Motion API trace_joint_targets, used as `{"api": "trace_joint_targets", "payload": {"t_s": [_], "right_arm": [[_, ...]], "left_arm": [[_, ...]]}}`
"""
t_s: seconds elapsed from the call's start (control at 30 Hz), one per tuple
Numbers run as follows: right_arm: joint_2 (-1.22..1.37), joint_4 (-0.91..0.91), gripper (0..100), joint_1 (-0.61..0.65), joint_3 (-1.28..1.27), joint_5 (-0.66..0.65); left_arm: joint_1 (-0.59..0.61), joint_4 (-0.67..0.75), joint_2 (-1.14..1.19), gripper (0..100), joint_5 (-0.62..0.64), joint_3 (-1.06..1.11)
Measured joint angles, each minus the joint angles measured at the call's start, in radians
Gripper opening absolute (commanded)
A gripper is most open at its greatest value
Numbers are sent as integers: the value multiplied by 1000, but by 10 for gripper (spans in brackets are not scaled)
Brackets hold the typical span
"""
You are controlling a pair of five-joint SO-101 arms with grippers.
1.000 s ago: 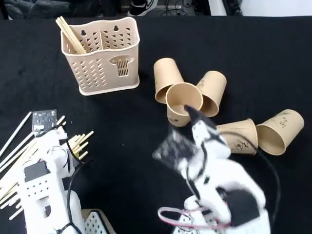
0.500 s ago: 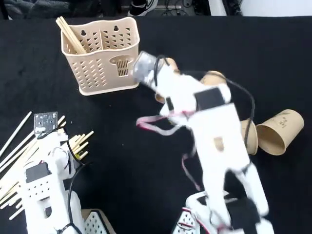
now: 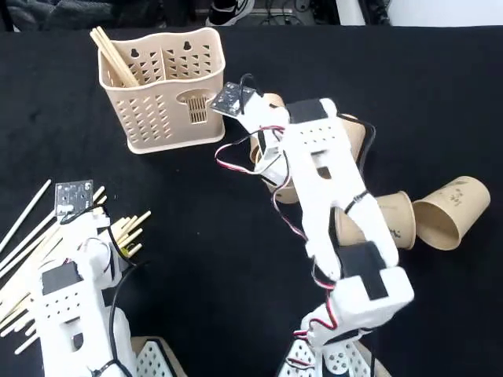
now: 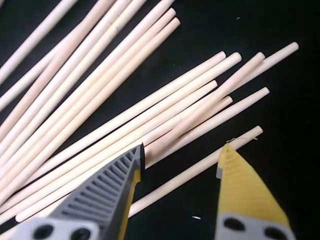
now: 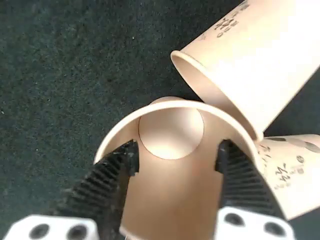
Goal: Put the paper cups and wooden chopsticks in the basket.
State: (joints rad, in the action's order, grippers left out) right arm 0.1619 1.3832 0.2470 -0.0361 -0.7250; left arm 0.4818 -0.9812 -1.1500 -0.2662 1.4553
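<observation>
A beige basket at the back left holds a few wooden chopsticks. Several paper cups lie at centre and right, among them one at the far right and one beside it. My right gripper hangs open over an upright cup, its black fingers straddling the mouth. A lying cup touches that cup's rim. My left gripper is open just above a pile of loose chopsticks; nothing is between its fingers.
The loose chopsticks spread along the left front edge of the black table. The right arm stretches over the cup cluster, close to the basket's right wall. Bare cloth lies between basket and chopstick pile.
The right arm has turned its gripper and lowered it over the cups, and now hangs over the upright cup. The left arm has stayed still.
</observation>
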Motion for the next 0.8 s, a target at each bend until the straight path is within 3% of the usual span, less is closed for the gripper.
{"api": "trace_joint_targets", "payload": {"t_s": [0.17, 0.4, 0.57, 0.8], "right_arm": [[20, 9, 11, -18, 55, 0], [20, 158, 64, -107, 282, 0], [20, 325, 196, -126, 474, -46], [23, 347, 217, -110, 440, -100]], "left_arm": [[0, 0, 0, 242, 0, 0], [0, 0, 0, 242, 0, 0], [0, 0, 0, 242, 0, 0], [0, 0, 0, 242, 0, 0]]}}
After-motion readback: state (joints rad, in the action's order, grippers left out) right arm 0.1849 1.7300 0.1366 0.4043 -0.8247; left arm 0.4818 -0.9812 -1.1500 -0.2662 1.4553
